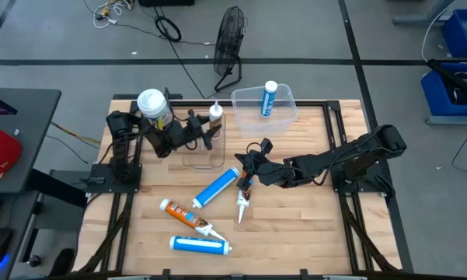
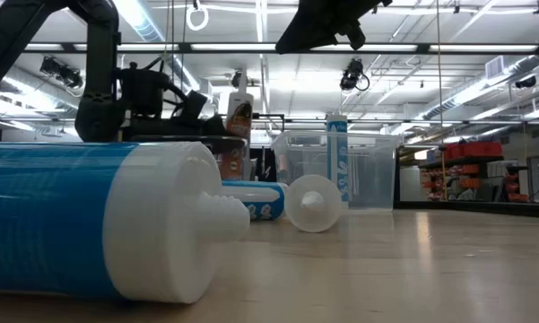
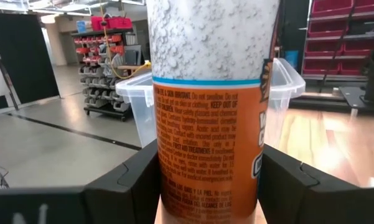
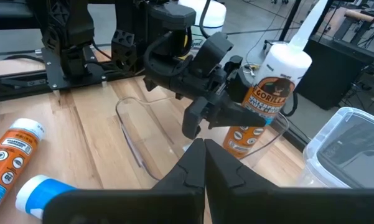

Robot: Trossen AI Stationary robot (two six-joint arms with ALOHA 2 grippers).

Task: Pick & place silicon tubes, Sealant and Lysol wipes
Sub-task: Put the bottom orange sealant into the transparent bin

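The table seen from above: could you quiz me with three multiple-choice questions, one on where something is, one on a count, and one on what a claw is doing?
1. Where does the upright blue tube stand?
A. in the clear bin
B. on a canister lid
C. on the floor

2. How many blue tubes lie flat on the wooden table?
A. one
B. two
C. four

3. What is the left gripper doing?
A. hanging open and empty
B. clamping the orange sealant tube
C. holding a blue tube

Answers:
1. A: the bin's walls surround the tube.
2. B: one lies mid-table and one lies near the front edge.
3. B: both fingers press the tube's sides.
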